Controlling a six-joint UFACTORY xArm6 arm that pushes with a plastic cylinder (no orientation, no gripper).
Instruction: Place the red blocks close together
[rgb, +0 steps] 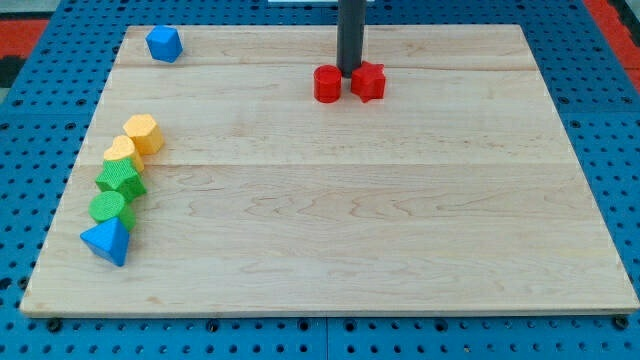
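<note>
Two red blocks sit near the view's top centre: a red cylinder (327, 84) on the left and a red star-like block (368, 81) on the right, a narrow gap between them. My dark rod comes down from the view's top, and my tip (350, 73) stands just behind that gap, between the two red blocks and close to both.
A blue block (163, 44) lies at the top left corner of the wooden board (400, 220). Along the left edge runs a chain: yellow block (144, 133), yellow heart-like block (120, 152), green block (121, 180), green cylinder (107, 207), blue triangle (107, 241).
</note>
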